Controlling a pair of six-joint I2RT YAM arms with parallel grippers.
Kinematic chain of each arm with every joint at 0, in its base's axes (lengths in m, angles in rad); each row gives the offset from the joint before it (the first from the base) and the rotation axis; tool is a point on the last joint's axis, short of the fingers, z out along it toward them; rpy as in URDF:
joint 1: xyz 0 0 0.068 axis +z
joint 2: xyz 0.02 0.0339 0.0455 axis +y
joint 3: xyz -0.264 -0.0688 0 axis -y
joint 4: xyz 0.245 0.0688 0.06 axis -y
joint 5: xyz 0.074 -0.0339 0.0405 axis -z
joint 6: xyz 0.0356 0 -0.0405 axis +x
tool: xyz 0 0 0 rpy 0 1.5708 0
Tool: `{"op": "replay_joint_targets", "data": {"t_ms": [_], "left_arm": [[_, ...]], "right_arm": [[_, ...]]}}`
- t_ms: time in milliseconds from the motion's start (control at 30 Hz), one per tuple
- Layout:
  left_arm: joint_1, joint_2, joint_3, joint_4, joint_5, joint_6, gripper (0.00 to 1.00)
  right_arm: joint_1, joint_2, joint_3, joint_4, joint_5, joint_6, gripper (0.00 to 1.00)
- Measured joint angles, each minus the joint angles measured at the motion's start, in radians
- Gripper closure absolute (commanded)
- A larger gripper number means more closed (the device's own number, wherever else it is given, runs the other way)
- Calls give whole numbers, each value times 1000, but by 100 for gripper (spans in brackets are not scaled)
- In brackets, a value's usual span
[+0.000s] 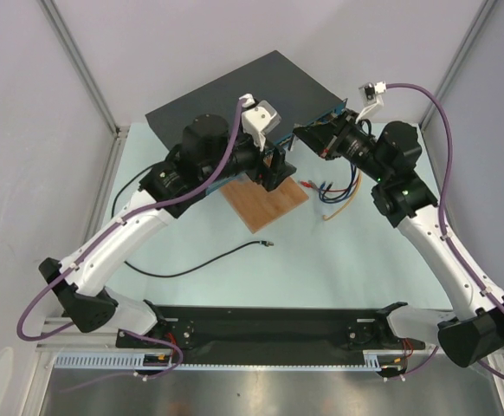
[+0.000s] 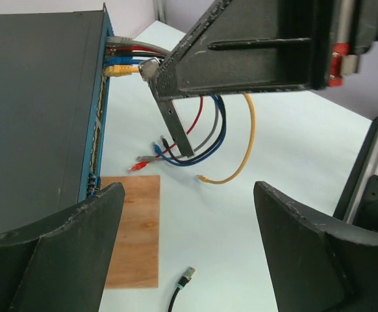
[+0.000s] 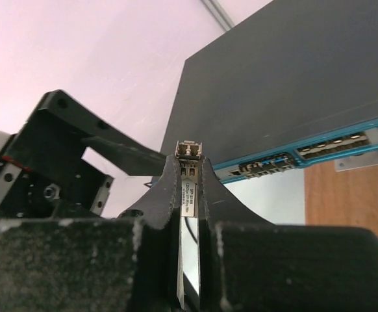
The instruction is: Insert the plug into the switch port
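Right gripper: clenched on silver metal module, arm reaching left toward switch ports. Left gripper: released, hovering beside switch. Plug: loose on table, near of wooden board.

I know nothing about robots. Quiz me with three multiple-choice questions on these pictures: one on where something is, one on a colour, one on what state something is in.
1. Where is the plug?
A) pushed into a socket
B) lying on the table near the wooden board
C) pinched between two fingers

2. What colour is the narrow port face of the switch?
A) blue
B) red
C) white

3. How is the right gripper?
A) wide open, empty
B) shut on a small silver metal stick
C) shut on a yellow cable

Answers:
1 B: the left wrist view shows it loose on the table.
2 A: the right wrist view shows a blue strip.
3 B: its fingers clamp the stick.
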Motion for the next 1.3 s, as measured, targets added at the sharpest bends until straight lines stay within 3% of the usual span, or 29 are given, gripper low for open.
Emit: {"op": "replay_joint_targets", "data": {"t_ms": [200,400,500,633,767,833,1067,1300], "left_arm": [[-37,6,0,18,-73,0,23],[-45,22,0,32,-132,2,42],[-46,30,0,32,-158,13,53],[-53,31,0,30,-169,47,78],[-63,26,-21,30,-173,81,93],[-59,18,-37,33,-170,95,100],[-55,-39,-100,45,-160,176,100],[-54,-130,-171,51,-106,312,100]], "right_arm": [[34,0,-2,19,4,18,100],[55,-1,-6,31,-8,40,100],[61,-3,-8,31,-21,46,100],[64,-15,-35,50,-23,59,100],[59,-32,-64,60,-26,63,100],[57,-34,-72,58,-35,63,89],[24,-47,-71,16,-131,21,51],[-76,-68,-10,-145,-278,-184,38]]}}
